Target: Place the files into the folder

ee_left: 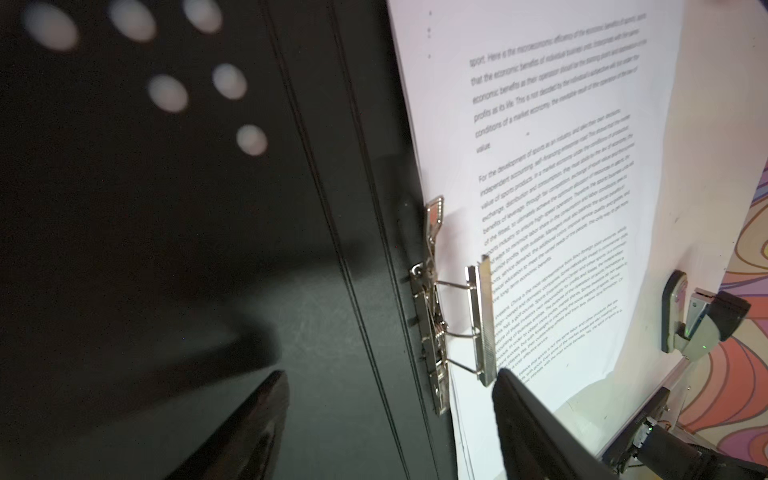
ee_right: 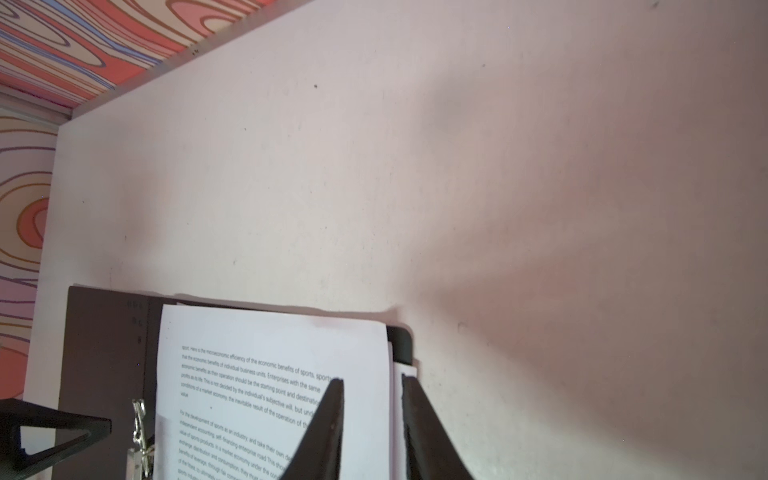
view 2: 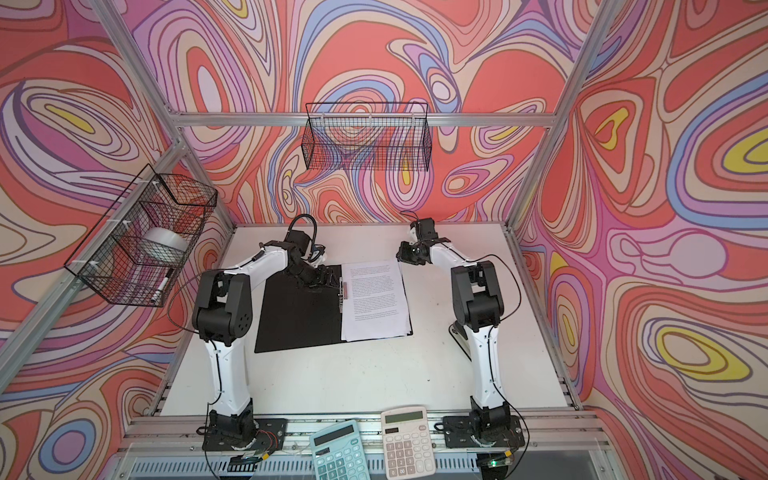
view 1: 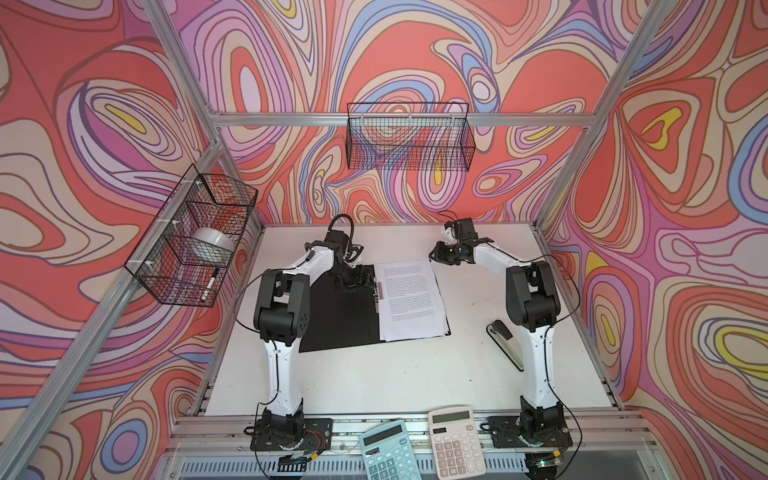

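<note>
Teal plastic calculator (view 1: pixel 386 451) and white plastic calculator (view 1: pixel 456 440) lie side by side on the metal rail (view 1: pixel 374 424) at the near edge, between the two arm bases. Further in, on the right of the white surface (view 1: pixel 395 374), a black stapler (view 1: pixel 505 343) lies just beside the right arm (view 1: pixel 530 299).

Both arms rise from the near edge to a bent elbow, then stretch far and inward. The left arm (view 1: pixel 282 311) bends its wrist down over the thin black open folder (view 1: pixel 332 320), which lies flat mid-surface with its inside up. The left tool (ee_left: pixel 392 372) hangs low above the spine, fingers wide apart and gripping nothing. In the left wrist view the silver metal spine clip (ee_left: pixel 432 332) sits between them, its bar across the left margin of the white printed paper files (view 1: pixel 411 297). Whether the bar presses down I cannot tell.

The files lie stacked on the folder's right half, their left edge at the clip. The right tool (ee_right: pixel 371 378) hovers over the stack's far right corner, fingers a narrow gap apart with nothing clamped. A lower sheet peeks out at the right edge beneath it.

Farther off, a black wire basket (view 1: pixel 187 245) on the left wall holds a white tape roll (view 1: pixel 214 245) and a marker (view 1: pixel 209 284). A long black wire basket (view 1: pixel 409 137) hangs on the far wall.
</note>
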Robot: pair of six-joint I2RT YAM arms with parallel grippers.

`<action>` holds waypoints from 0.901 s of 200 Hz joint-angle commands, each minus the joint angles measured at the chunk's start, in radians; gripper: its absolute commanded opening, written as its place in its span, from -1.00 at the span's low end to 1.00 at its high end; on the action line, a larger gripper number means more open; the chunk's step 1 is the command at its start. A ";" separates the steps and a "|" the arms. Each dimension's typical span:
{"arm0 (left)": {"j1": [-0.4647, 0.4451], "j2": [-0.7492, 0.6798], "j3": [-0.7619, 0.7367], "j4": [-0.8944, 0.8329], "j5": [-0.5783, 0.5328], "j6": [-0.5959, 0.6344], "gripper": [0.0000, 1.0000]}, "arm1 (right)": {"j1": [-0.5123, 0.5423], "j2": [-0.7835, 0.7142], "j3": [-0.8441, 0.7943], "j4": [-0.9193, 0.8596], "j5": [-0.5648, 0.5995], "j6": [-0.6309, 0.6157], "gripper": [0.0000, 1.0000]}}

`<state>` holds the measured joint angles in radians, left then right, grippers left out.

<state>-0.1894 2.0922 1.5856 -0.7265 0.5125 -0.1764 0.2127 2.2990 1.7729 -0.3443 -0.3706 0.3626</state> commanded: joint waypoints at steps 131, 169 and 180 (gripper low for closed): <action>0.054 0.009 -0.021 0.000 -0.135 -0.032 0.56 | -0.011 -0.002 -0.045 0.038 -0.028 0.088 -0.52; 0.054 0.035 -0.004 -0.010 -0.091 -0.033 0.56 | -0.012 -0.003 -0.061 0.040 -0.052 0.095 -0.52; 0.054 0.040 -0.002 -0.011 -0.087 -0.031 0.56 | -0.011 0.006 -0.053 0.039 -0.062 0.101 -0.52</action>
<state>-0.1364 2.0987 1.5608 -0.7078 0.3965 -0.1989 0.2039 2.3264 1.7260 -0.3061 -0.4088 0.4507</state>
